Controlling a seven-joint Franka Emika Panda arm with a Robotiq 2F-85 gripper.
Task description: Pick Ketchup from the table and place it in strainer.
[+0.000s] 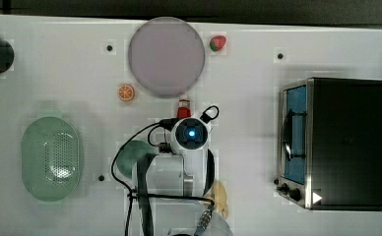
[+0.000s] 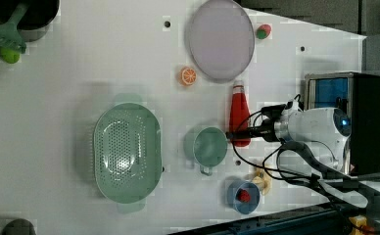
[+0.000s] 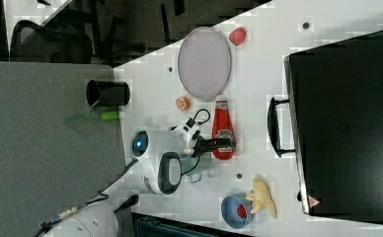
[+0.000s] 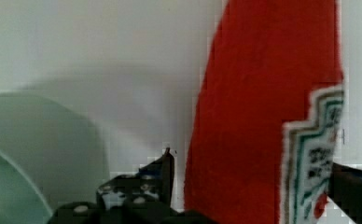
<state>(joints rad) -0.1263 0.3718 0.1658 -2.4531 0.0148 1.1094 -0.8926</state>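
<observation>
The Ketchup (image 2: pixel 239 115) is a slim red bottle with a white cap, lying on the white table just below the grey plate in the left view; it also appears in the top view (image 1: pixel 184 107) and the right view (image 3: pixel 222 129). My gripper (image 2: pixel 237 135) is low over its wide lower body. In the wrist view the gripper (image 4: pixel 254 163) is open, with one finger (image 4: pixel 167 170) a small gap off the red side and the other at the label side. The pale green strainer (image 1: pixel 29 147) sits empty at the top view's left, also seen in the left view (image 2: pixel 100 147).
A round green cup (image 2: pixel 210 146) stands close beside the gripper, between it and the strainer. The grey plate (image 1: pixel 166 56), an orange slice (image 1: pixel 126 92) and a strawberry (image 1: pixel 217 43) lie beyond the bottle. A toaster oven (image 1: pixel 336 142) is at the top view's right, a blue bowl (image 2: pixel 243 197) near the arm's base.
</observation>
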